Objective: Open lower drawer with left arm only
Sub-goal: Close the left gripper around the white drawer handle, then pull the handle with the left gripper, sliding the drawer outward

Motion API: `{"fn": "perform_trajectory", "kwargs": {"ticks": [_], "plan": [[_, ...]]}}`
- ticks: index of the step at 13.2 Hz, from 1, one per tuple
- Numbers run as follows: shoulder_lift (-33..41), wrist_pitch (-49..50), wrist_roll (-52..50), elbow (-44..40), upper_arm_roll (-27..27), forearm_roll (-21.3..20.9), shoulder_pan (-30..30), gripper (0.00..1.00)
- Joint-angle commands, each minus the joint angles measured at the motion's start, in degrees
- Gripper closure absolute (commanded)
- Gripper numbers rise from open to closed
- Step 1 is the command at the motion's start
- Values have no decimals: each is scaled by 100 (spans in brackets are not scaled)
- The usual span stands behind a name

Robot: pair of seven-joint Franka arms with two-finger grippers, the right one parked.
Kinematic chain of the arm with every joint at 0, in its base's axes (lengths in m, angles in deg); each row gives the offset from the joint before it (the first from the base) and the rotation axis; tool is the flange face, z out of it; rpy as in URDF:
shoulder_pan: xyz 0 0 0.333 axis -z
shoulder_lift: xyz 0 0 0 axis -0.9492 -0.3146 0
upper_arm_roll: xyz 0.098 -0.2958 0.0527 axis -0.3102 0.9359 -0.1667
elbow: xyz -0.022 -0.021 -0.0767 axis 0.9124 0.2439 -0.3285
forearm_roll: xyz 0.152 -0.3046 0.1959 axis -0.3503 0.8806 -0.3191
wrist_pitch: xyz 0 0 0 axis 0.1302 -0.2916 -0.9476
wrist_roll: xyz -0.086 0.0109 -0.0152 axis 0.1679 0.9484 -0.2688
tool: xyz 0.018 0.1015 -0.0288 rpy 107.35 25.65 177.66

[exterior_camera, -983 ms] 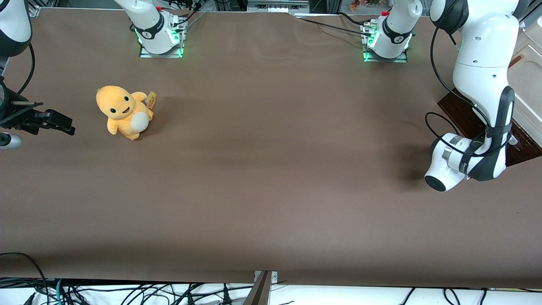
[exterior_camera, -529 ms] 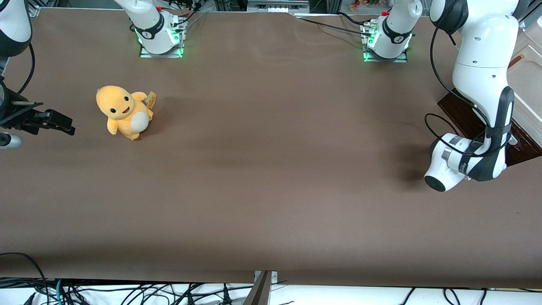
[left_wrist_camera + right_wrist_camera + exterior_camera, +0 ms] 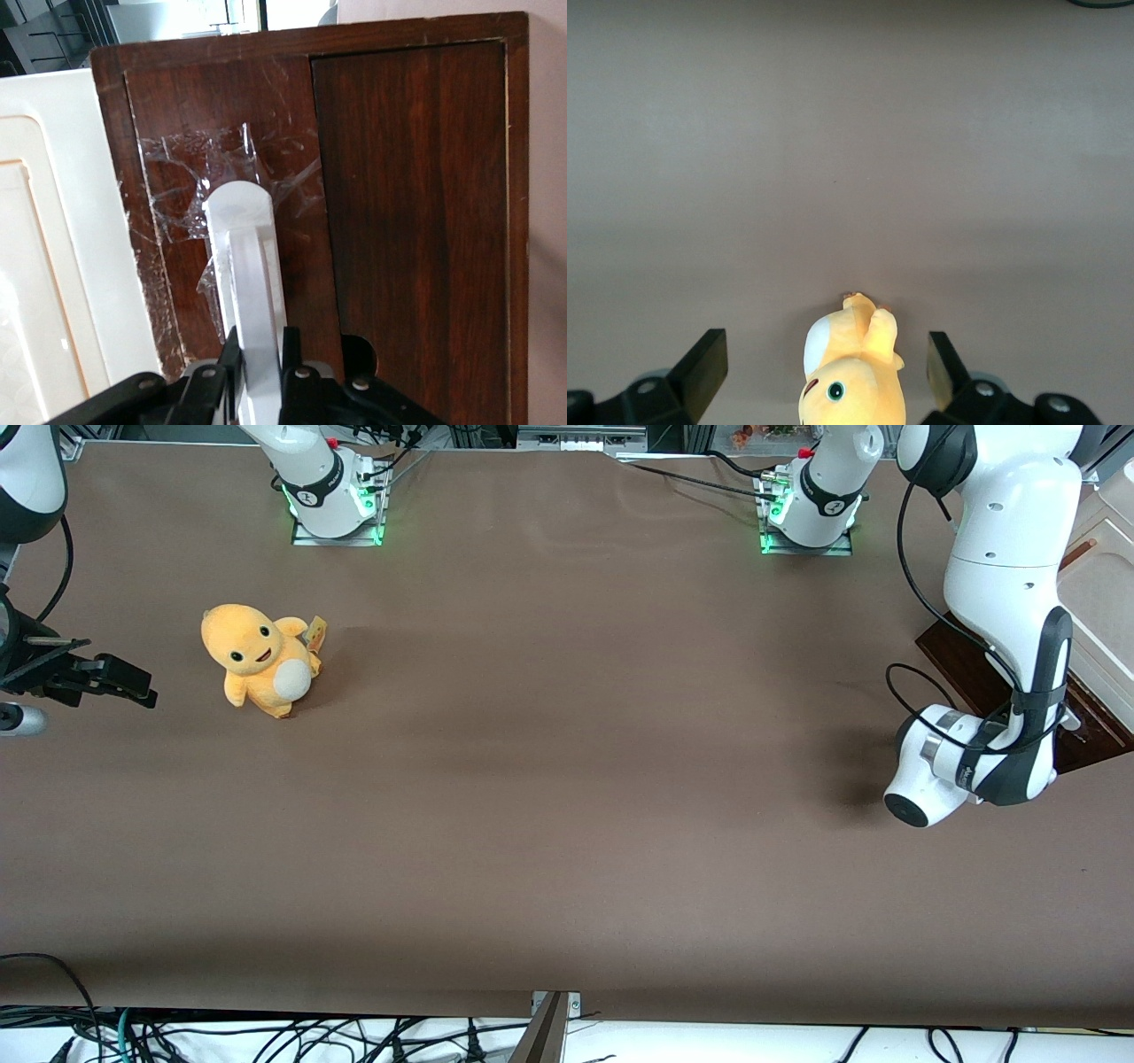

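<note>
Left arm [image 3: 1005, 602] hiding most of lower drawer [image 3: 961, 660], hand [image 3: 259, 372] and white handle [image 3: 248, 283] largely hidden behind the arm

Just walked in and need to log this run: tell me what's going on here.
The left arm is working at the lower drawer at its own end of the table. Its gripper is shut on the white bar handle of the dark wooden drawer front, seen in the wrist view. How far the drawer is open cannot be told. An orange plush toy sits untouched toward the parked arm's end.

Even overhead light, soft shadow under left arm [image 3: 1005, 602], tape glare, perhaps slight blur
</note>
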Motion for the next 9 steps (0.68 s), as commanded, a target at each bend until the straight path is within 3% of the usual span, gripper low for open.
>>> {"fn": "perform_trajectory", "kwargs": {"ticks": [1,9], "plan": [[-189,44,184,-331,11,-154,80,100],[-268,62,228,-463,19,-101,238,100]]}}
